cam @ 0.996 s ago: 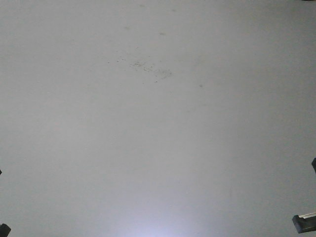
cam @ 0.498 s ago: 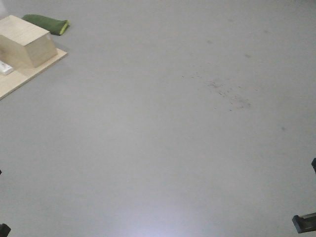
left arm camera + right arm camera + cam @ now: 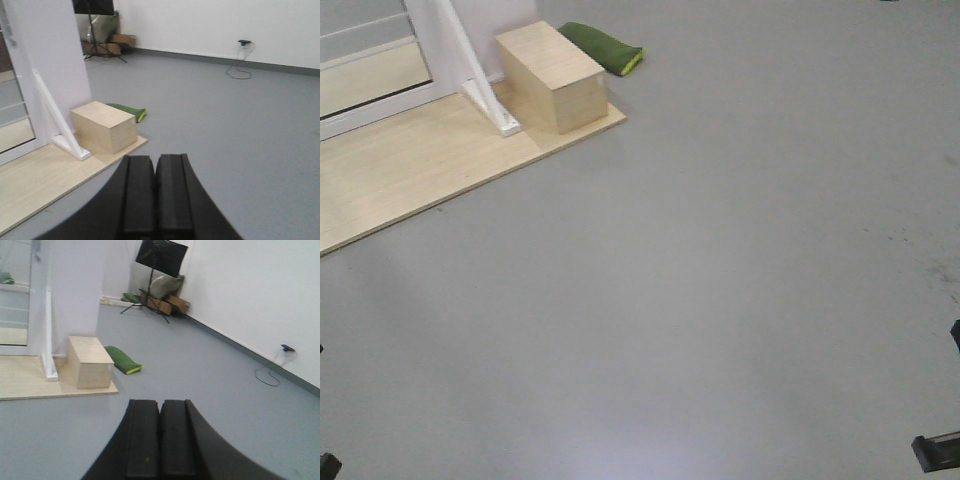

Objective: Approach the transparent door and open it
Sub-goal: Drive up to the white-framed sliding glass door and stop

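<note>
Door [image 3: 368,72] sits at the far upper left of the front view, well apart from us, behind a low wooden platform [image 3: 410,185]. We only see a strip of its glass and white frame, and we cannot make out the handle for sure in any view. Left pincer [image 3: 155,170] is closed, pads pressed flat together with nothing between. Right pincer [image 3: 160,412] is the same, closed and empty. We judge this as the drive-in phase, door not yet reached. Main risks from here: the platform edge looks like a raised lip on the grey floor [image 3: 740,300], so the base wheels could catch or jolt on it if we come in at an angle. The box [image 3: 552,78] stands on the platform corner just beside the slanted post [image 3: 465,50], both right of the glass, so a wide turn could clip either one with the base or an arm. The green bag [image 3: 605,45] lies on the floor just beside the box, a snag for a wheel if we swing too far right. The glass is clear, so depth is easy to misread and a pincer could knock the pane. With the handle unseen, we could aim at a white bar or the frame instead. Both pincers need to part before any grab, or the pads just bump the handle and slide off.
</note>
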{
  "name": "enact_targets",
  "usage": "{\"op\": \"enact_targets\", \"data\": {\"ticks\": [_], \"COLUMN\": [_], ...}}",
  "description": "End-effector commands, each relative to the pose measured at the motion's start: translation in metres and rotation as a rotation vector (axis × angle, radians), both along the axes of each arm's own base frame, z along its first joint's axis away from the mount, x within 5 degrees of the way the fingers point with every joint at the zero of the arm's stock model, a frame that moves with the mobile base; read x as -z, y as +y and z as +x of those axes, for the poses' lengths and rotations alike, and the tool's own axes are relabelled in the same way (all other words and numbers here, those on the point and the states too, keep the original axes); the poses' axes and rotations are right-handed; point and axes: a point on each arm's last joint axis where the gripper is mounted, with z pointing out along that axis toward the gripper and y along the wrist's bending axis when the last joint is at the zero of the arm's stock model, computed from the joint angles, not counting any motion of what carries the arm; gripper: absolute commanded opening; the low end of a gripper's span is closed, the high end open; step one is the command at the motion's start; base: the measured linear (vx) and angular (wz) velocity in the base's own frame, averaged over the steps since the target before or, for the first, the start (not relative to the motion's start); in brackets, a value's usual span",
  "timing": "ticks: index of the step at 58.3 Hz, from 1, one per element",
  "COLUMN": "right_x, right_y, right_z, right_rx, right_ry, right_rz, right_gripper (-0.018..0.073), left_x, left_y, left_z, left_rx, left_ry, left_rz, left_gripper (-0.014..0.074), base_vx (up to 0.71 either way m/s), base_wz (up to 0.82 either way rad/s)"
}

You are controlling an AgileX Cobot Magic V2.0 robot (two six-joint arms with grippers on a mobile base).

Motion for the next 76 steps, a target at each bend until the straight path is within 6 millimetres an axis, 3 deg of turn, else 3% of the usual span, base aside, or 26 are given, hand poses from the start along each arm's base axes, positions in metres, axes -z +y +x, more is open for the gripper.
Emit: {"op": "enact_targets", "data": {"ticks": [1,31,76], "right_x": [-0.0066,-0.0066,-0.0066], "right_y": [-0.0012,-0.0012,-0.0012], "right_z": [-0.0009,-0.0009,-0.0009], "right_rx": [0.014,0.014,0.014], "right_ry": [-0.091,-0.091,-0.091], "right_rz": [0.001,0.001,0.000], "right_gripper": [-0.0005,-0.0005,-0.0005], "left_x": [-0.0043,-0.0043,-0.0043], "left_y": [-0.0003,-0.0003,-0.0003], "left_z": [0.0003,0.0003,0.0003], "left_rx": [0.003,0.003,0.003], "left_ry": [-0.071,-0.071,-0.071], "left_rz": [-0.026,-0.026,-0.026], "left_gripper": [-0.0006,-0.0006,-0.0006], "base_vx": [0.43,0.44,0.48], "base_wz": [0.71,0.48,0.16]}}
